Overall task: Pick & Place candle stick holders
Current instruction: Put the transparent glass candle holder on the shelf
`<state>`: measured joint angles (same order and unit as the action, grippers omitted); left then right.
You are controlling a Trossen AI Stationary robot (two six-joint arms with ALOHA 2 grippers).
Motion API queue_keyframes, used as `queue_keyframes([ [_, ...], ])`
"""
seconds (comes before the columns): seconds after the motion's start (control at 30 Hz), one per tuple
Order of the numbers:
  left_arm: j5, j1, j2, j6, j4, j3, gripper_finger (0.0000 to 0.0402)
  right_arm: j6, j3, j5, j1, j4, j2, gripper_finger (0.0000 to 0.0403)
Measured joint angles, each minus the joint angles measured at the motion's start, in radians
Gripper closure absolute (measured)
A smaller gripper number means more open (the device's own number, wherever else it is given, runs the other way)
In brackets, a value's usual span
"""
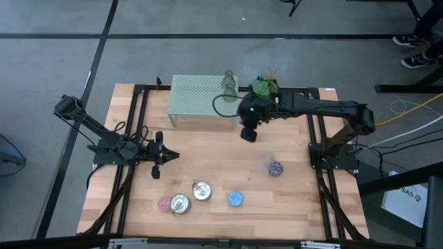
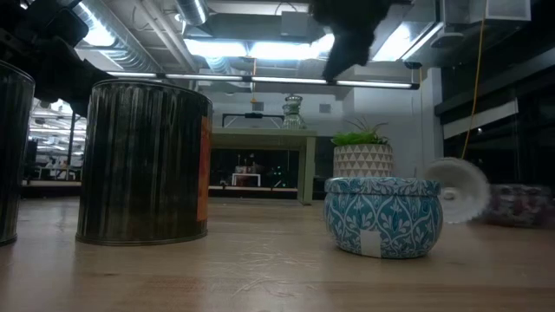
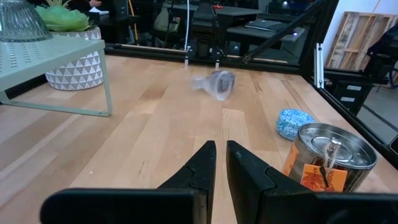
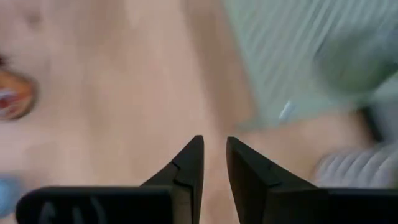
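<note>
Four holders sit low in the overhead frame: a pink holder (image 1: 164,203), two silver tins (image 1: 181,203), and a blue tin (image 1: 236,199). They look rigid, smooth and slippery; I would grip across the rim. Centre-right lies a clear glass holder (image 1: 274,168), likely fragile. Left pincer (image 1: 156,156) waits mid-left, nearly clenched and empty. Right pincer (image 1: 249,133) hovers upper centre, nearly clenched, holding nothing. Farther up, a glass holder (image 1: 228,83) stands on the mesh stand (image 1: 197,97).
</note>
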<state>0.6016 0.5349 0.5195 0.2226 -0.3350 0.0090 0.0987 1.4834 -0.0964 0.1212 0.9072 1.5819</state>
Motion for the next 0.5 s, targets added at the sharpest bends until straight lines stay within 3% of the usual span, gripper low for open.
queue_keyframes([
  [0.23,0.0,0.0,0.0,0.0,0.0,0.0,0.037,0.288,-0.004,0.196,-0.09,0.224,-0.008,0.0332],
  [0.5,0.0,0.0,0.0,0.0,0.0,0.0,0.037,0.499,-0.07,0.232,-0.269,0.336,-0.008,0.0323],
])
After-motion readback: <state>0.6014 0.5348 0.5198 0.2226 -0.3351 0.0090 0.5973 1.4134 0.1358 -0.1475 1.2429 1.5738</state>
